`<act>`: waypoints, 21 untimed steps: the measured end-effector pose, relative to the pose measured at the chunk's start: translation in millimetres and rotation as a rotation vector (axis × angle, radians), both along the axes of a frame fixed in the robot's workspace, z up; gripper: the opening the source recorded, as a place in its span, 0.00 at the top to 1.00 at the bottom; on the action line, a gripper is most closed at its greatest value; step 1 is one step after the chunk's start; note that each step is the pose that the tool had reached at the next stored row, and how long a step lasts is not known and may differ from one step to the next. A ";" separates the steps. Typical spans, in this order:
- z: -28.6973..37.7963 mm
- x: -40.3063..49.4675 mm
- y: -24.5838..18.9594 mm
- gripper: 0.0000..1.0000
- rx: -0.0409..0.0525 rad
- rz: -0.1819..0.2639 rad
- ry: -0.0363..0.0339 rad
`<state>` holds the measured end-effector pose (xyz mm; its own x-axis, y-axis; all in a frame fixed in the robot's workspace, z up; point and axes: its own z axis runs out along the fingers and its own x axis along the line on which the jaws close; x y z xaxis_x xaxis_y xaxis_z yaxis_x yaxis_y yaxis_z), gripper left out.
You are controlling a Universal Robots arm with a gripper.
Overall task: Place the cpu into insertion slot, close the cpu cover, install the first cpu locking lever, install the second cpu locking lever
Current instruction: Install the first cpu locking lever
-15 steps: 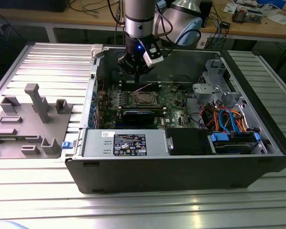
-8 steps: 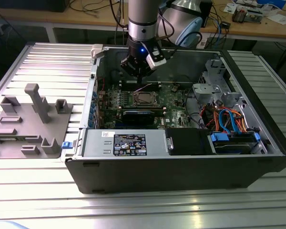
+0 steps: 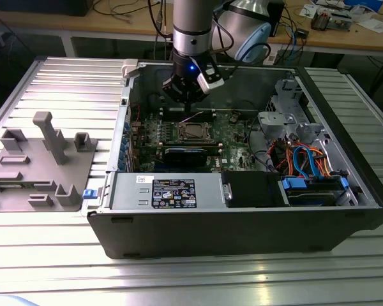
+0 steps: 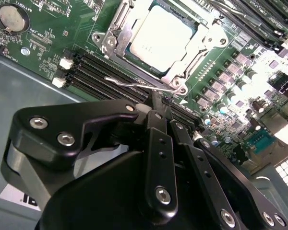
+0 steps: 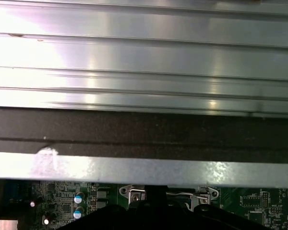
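Ribbed metal table [image 3: 57,83]; square silvery cpu [image 4: 159,34] (matte) near end effector [image 4: 158,104].

1. Arm [image 3: 191,22]: silver-grey tube, top centre of exterior view.
2. Joint [image 3: 242,22], just right of it in frame: grey, rounded, w/ pale-blue cap [image 3: 254,43].
3. Wrist end: black, w/ small blue light [image 3: 190,65].
4. White block [image 3: 210,81] on wrist's side, upper centre of frame.
5. Gripper [image 3: 186,108]: all black.
6. Second wrist view: gripper is glossy black plates, rounded edges, silver socket screws [image 4: 38,123] at pivots.
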<state>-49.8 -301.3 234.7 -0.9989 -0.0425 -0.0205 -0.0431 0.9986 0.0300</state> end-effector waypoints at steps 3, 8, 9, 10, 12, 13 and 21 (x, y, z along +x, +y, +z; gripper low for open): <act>0.0 0.0 0.0 0.89 -0.0006 0.000 0.0000; -0.1 0.0 0.0 0.89 -0.0006 0.000 0.0000; -0.1 0.0 0.0 0.89 -0.0006 0.000 0.0000; -0.1 0.0 0.0 0.89 -0.0006 0.000 0.0000; -0.1 0.0 0.0 0.89 -0.0006 0.000 0.0000; -0.3 0.2 0.0 0.89 -0.0006 0.000 -0.0001; -3.1 6.3 0.1 0.89 -0.0006 0.000 0.0000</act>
